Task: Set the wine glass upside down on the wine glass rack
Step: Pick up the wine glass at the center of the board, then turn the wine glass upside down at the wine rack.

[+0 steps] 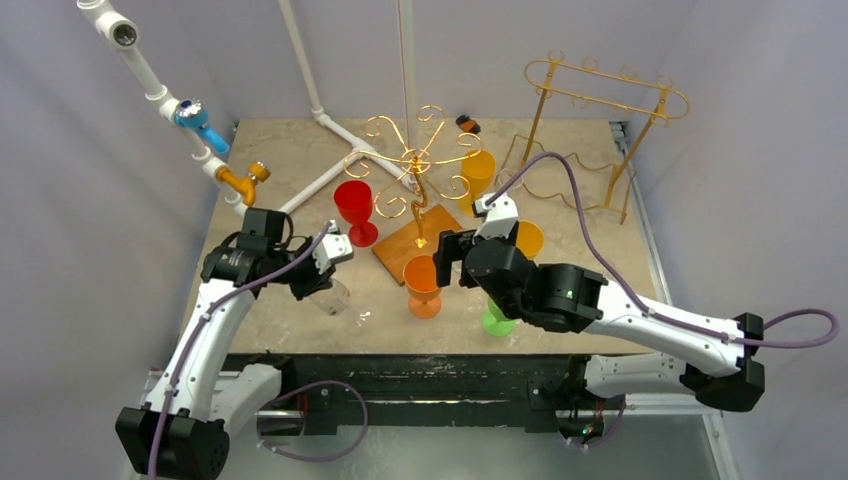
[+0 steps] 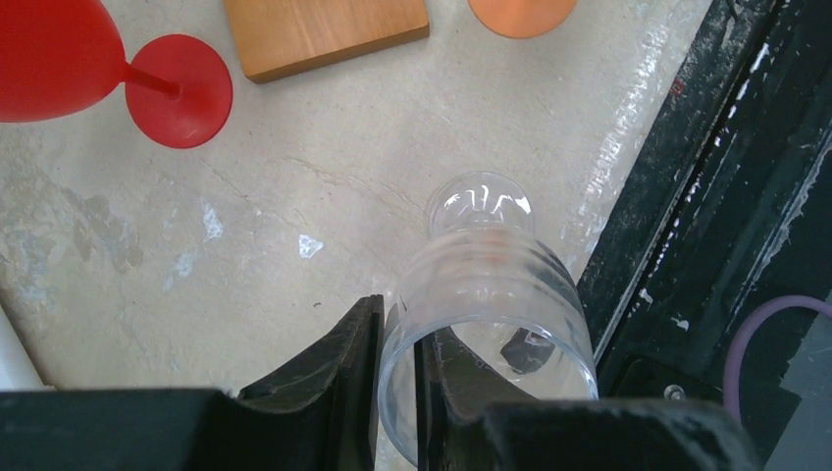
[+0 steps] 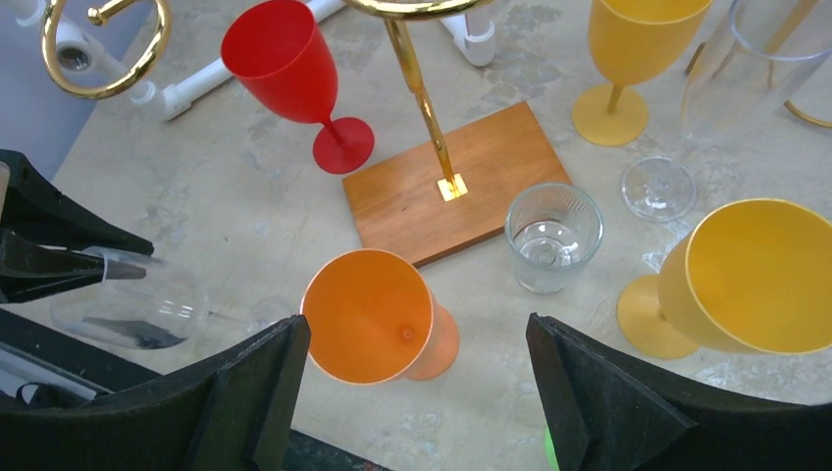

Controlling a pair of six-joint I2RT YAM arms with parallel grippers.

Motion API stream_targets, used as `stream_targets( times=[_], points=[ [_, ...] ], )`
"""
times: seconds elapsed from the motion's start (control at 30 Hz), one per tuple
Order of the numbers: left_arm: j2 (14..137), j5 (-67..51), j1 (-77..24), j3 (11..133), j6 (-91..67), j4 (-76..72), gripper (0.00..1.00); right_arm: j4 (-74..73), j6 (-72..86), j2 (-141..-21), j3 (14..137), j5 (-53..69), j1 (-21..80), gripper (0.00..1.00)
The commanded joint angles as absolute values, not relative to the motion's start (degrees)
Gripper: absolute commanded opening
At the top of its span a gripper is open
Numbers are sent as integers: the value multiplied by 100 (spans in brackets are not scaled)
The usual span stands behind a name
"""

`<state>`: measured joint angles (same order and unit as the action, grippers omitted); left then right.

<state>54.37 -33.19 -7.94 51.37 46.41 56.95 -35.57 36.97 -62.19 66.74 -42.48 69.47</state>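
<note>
On the counter [image 1: 290,170], lower left, an upright clear wine glass [image 1: 336,297] is pinched at its rim by the left hand [image 2: 397,334], for lifting.

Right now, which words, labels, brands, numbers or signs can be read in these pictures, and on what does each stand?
None readable: no text shows on the wine glasses, the rack's wooden base or the arms.
A small red mark on the black table edge: too small to read.

plain pale grey walls [image 1: 60,200] close in a mottled beige tabletop [image 1: 270,150] edged by a black frame [image 1: 400,365]
</note>
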Motion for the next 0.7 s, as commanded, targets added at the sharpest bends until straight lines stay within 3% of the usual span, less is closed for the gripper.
stream_targets(
  times=[0.0, 0.27, 0.67],
  points=[
    [5242, -3469, -817, 5176, 5149, 6274, 0, -3404, 3979, -6308, 6922, -4393, 7120, 92],
    [5088, -3592, -817, 6595, 4921, 6514, 0, -3286, 4061, -6538, 7361, -4201, 7423, 97],
    [4686, -3560, -817, 9350, 4087, 5432, 0, -2688, 4246, -6590, 8053, -3484, 7761, 99]
  ],
)
